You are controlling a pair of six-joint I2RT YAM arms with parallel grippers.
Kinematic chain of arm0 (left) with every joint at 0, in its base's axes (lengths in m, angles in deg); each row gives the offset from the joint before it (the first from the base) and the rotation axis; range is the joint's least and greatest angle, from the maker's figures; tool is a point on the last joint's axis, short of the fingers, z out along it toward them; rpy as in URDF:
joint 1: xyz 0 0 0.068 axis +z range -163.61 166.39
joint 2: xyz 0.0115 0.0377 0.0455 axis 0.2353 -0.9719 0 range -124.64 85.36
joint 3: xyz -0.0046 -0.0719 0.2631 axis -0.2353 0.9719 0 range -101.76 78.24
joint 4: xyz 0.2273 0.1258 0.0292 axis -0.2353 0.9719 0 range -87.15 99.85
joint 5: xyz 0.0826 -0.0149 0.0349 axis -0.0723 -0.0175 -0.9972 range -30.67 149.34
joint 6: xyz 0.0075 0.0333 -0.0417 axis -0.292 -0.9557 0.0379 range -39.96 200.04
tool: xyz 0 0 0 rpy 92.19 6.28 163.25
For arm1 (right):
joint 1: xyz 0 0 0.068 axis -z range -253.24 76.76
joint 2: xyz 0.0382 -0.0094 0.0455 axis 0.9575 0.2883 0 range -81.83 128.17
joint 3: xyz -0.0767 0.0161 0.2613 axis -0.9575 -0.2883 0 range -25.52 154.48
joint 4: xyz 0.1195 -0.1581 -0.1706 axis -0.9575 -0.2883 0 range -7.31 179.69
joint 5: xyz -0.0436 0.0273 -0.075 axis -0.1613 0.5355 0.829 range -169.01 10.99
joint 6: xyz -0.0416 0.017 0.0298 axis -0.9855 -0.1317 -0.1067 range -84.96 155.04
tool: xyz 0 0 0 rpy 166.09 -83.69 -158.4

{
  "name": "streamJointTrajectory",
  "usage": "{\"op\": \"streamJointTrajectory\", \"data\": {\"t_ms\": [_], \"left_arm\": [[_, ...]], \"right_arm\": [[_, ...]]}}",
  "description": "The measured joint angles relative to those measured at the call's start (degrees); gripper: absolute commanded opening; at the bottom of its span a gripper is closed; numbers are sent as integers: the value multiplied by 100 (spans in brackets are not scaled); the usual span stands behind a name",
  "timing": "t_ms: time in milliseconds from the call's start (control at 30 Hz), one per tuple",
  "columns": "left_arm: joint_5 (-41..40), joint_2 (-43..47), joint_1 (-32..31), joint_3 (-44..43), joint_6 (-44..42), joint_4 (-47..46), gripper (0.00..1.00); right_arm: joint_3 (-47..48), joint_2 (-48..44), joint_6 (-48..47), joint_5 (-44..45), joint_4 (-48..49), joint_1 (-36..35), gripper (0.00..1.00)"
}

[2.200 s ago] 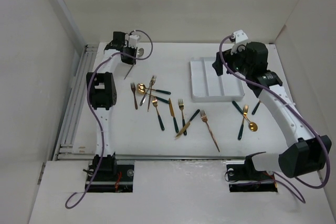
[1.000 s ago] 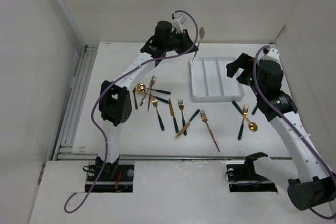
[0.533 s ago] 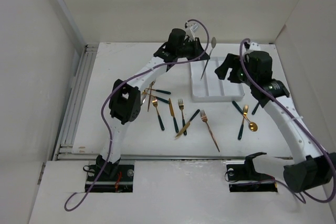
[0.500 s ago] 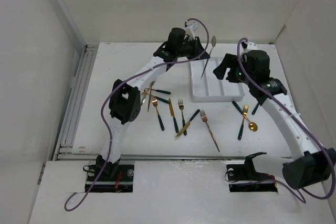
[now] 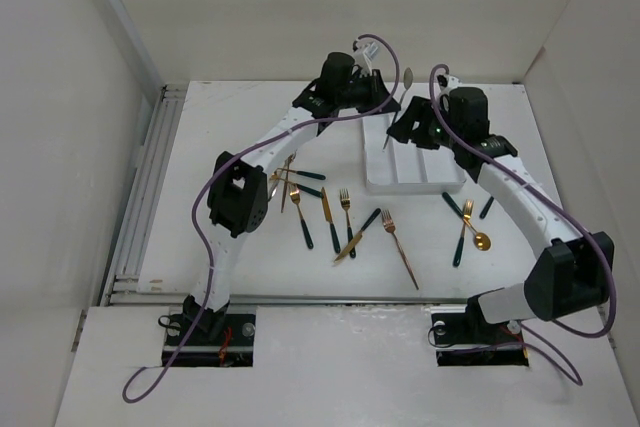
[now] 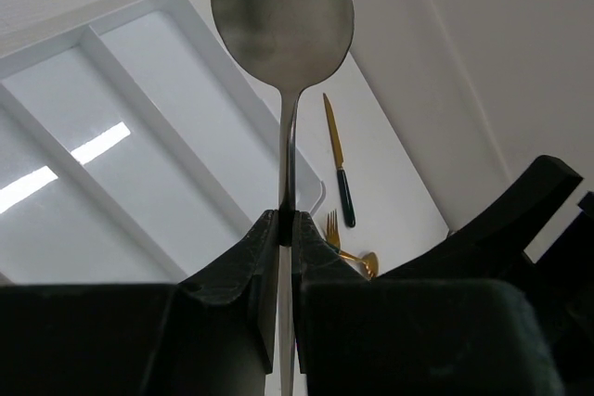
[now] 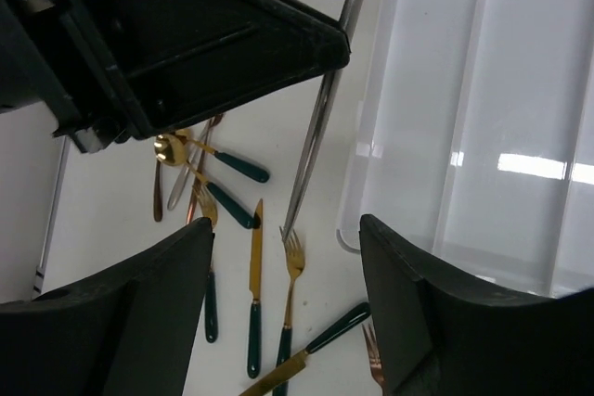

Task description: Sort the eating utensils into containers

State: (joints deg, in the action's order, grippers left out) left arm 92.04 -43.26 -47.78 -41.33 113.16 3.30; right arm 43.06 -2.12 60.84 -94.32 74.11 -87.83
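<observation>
My left gripper (image 6: pixel 286 217) is shut on the neck of a silver spoon (image 6: pixel 281 16), held bowl-up above the left end of the white tray (image 6: pixel 139 127). In the top view the spoon (image 5: pixel 398 107) hangs steeply at the tray's (image 5: pixel 440 182) left compartment. My right gripper (image 7: pixel 286 224) is open, its fingers on either side of the spoon's handle (image 7: pixel 316 136) without touching it. Several gold and green-handled utensils (image 5: pixel 320 202) lie loose on the table to the left of the tray. Three more utensils (image 5: pixel 467 222) lie in front of it on the right.
The two gripper heads are close together over the tray's left end, the left one (image 7: pixel 186 34) just above my right fingers. A long gold fork (image 5: pixel 400 249) lies alone in the front middle. Walls enclose the table at the back and on both sides.
My left arm carried the spoon from the far left to the tray and now holds still. My right gripper swung left to the spoon's handle and its jaws have narrowed.
</observation>
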Motion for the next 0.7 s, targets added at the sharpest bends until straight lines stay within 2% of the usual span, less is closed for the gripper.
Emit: {"op": "streamJointTrajectory", "data": {"t_ms": [100,300,700], "left_arm": [[2,0,0,0,2,0,0],[4,0,0,0,2,4,0],[15,11,55,234,39,-24,0]], "right_arm": [[39,264,42,9,103,0,65],[98,684,149,162,103,0,63],[831,1440,216,9,286,0,41]]}}
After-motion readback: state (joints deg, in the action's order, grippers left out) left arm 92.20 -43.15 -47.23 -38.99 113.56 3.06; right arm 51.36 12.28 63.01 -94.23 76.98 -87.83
